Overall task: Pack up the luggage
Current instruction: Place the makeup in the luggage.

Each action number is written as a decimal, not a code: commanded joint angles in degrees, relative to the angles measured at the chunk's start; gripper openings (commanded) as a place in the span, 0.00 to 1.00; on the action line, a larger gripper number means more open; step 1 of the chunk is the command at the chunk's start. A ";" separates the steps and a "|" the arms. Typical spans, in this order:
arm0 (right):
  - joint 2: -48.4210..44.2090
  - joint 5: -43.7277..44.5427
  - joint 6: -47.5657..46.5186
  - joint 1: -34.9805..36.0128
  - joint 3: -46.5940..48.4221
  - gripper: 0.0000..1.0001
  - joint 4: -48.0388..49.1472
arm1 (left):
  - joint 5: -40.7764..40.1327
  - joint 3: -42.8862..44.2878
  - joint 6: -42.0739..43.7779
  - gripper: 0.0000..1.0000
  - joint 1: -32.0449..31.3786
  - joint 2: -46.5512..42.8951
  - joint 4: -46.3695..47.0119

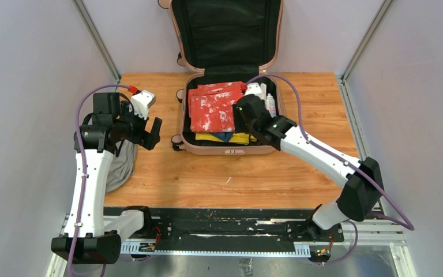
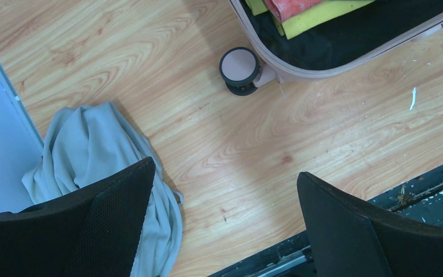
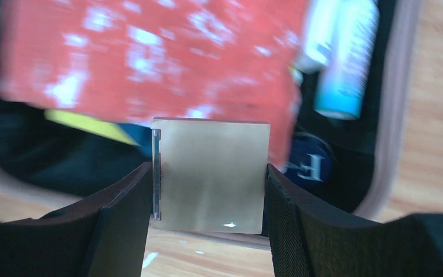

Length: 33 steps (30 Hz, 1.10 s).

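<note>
The right fingers (image 3: pixel 132 196) pinch a flat tan card (image 3: pixel 210 173) by its two side edges, at the lower centre of the wrist view. Held flat like this, it looks ready to be laid on the red patterned cloth (image 1: pixel 213 107) inside the luggage (image 1: pixel 225 151). The luggage lies open at the top centre of the desk (image 1: pixel 207 179), lid raised against the back wall. A white-and-blue bottle (image 3: pixel 346 57) crowds the upper right. The left fingers (image 2: pixel 132 184) stand wide and empty over a grey cloth (image 2: pixel 86 144) at lower left, probably the next item.
</note>
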 commanded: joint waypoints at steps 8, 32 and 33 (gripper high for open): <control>6.17 -0.10 3.45 -15.46 -8.25 0.45 -6.50 | -0.12 0.66 0.01 1.00 0.37 -0.91 -0.99; 6.85 -5.39 1.18 -19.49 -5.30 0.83 -7.51 | 0.09 0.02 0.23 1.00 0.37 0.04 -0.90; 6.59 -5.21 1.05 -19.84 -4.87 0.83 -8.26 | 0.34 -0.02 0.12 1.00 0.37 0.09 -0.90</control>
